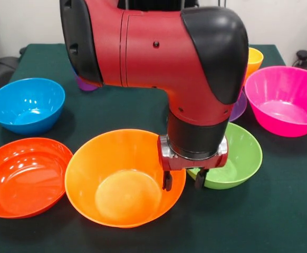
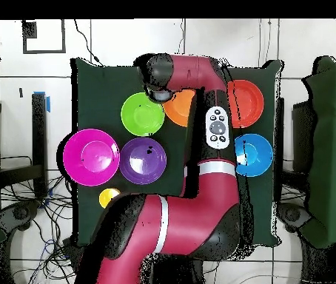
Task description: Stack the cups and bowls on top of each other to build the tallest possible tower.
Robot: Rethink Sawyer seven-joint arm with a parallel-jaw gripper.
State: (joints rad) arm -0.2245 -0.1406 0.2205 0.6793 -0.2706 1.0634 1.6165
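Dark green cloth covers the table (image 1: 280, 221) on which all bowls sit apart, none stacked. In the front view the gripper (image 1: 184, 181) hangs over the rim of the large orange bowl (image 1: 119, 182), its two fingers (image 1: 167, 181) spread fully, one inside the rim and one outside, holding nothing. Just beside the gripper, on the outer side, sits the green bowl (image 1: 240, 158). Beside the orange bowl lies the shallow red-orange bowl (image 1: 21, 176), with the blue bowl (image 1: 27, 105) behind it. The large pink bowl (image 1: 285, 100) stands well apart behind the green one. The arm (image 1: 159, 47) hides most of the purple bowl (image 2: 143, 160) and a yellow cup (image 1: 253, 60).
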